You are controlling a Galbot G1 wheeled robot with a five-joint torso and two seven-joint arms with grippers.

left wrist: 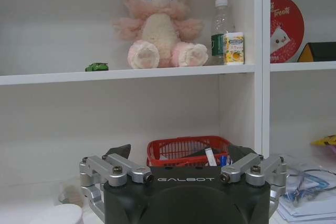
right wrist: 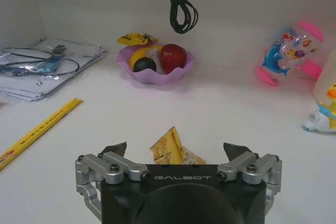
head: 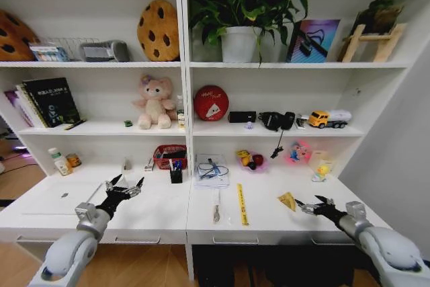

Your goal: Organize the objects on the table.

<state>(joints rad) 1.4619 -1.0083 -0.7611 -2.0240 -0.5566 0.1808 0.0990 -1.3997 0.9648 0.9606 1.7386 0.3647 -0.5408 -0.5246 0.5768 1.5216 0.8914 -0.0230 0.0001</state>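
Head view: long white worktop (head: 154, 223) under tall white shelves. Left end effector (head: 125, 187) hovering above the left half, fingers spread wide, holding nothing; silver-white laptop (head: 57, 197) lying closed just beside it. Right end effector (head: 313, 204) low over the right half, fingers open and empty, tips pointing at the yellow wedge (head: 287, 200) just ahead. Yellow ruler (head: 242, 203) lying lengthwise near the middle, a pen holder (head: 176, 173) and red basket (head: 170, 156) farther back, small bottles (head: 62, 162) at the far left.

Left wrist view: left end effector (left wrist: 184, 167) open and empty, facing the red basket (left wrist: 186, 150). Pink plush bear (left wrist: 160, 27) and a tiny green toy (left wrist: 96, 67) up on the shelf. White rounded shape at the lower edge cut off, possibly a mug, not certain.

Right wrist view: right end effector (right wrist: 178, 153) open, yellow wedge (right wrist: 173, 150) lying between the fingers, its near end hidden behind the end effector body; contact cannot be told. Purple bowl (right wrist: 157, 66) of toy fruit beyond, ruler (right wrist: 37, 132) off to one side.

Likely risks: thin, flat wedge sliding away or slipping out if the fingers close too high; black cable (right wrist: 178, 3) hanging above the bowl snagging on a lift.
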